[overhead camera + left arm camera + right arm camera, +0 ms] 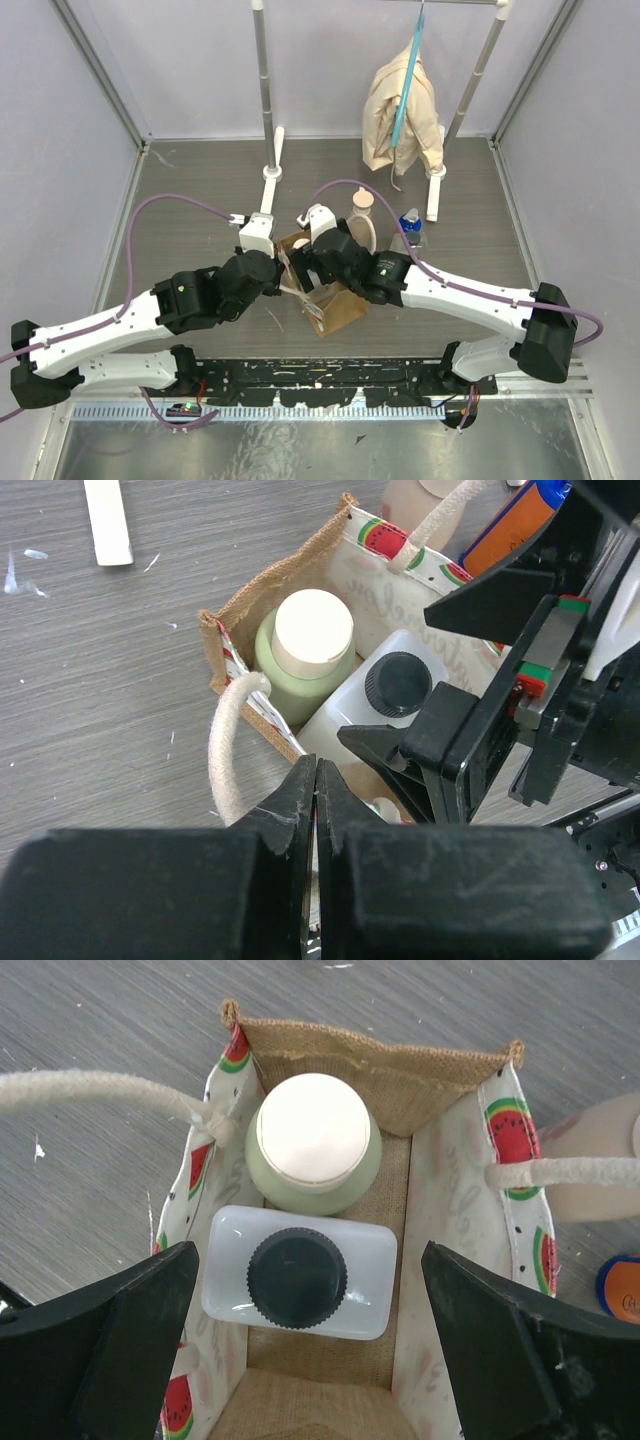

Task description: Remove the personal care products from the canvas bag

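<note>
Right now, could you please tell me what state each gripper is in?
Left gripper: closed at the canvas bag's near rim; a grip on it cannot be told.
Right gripper: open over the dark-capped white bottle, holding nothing.

Several bottles [313,1140] [297,1278] [362,210] [411,228], one bag [380,1070]

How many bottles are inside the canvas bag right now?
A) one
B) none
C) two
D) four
C: the right wrist view looks straight down into the canvas bag and shows just the cream-capped bottle and the dark-capped white bottle.
</note>
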